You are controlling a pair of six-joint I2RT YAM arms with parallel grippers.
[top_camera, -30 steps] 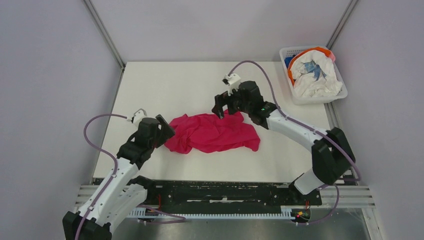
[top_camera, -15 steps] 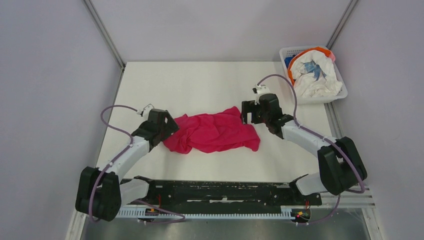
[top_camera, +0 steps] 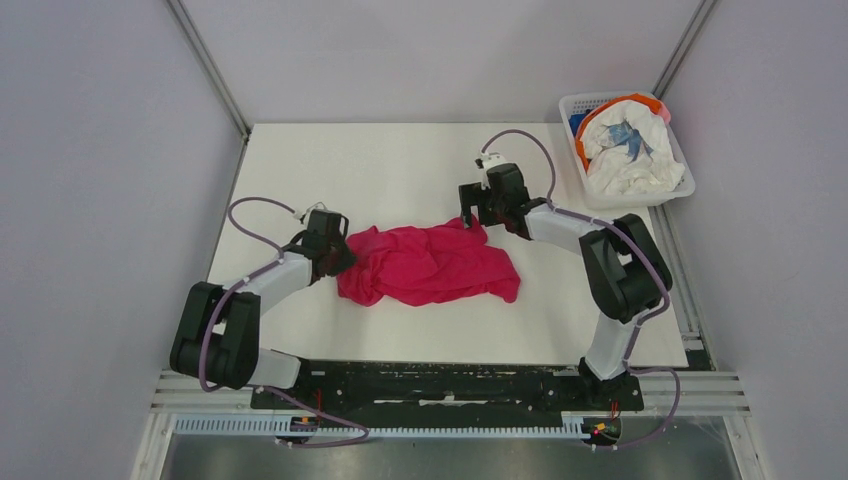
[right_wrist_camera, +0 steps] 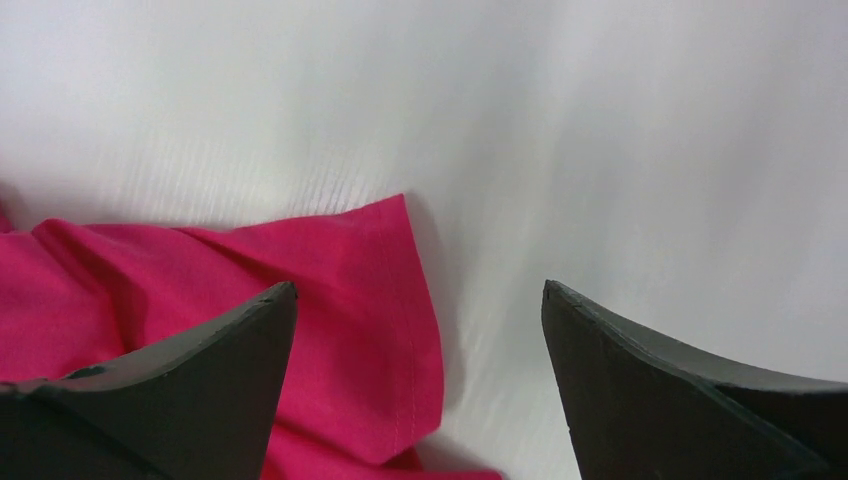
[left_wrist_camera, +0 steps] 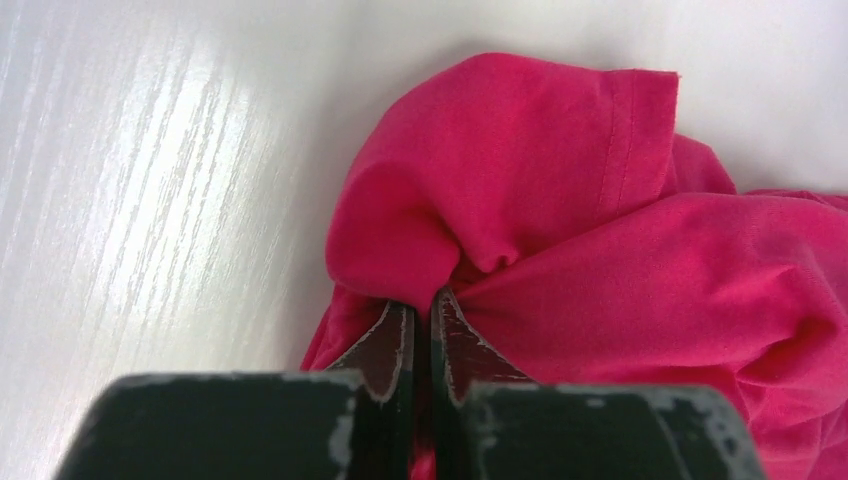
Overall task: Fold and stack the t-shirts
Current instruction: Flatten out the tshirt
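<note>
On the left side of the white table [top_camera: 400,160], the left gripper [left_wrist_camera: 422,300] is pinched tight on a bunched fold of the crumpled magenta-red cotton t-shirt [top_camera: 430,265], which lies with its long axis running left-right between the two arms. Over on the right, the right gripper [right_wrist_camera: 420,290] is wide open and holding nothing. It straddles the far hem corner, cloth under one finger, bare table under the other. Half a second ago it sat further right and nearer the bases, so it's slid over that corner.
</note>
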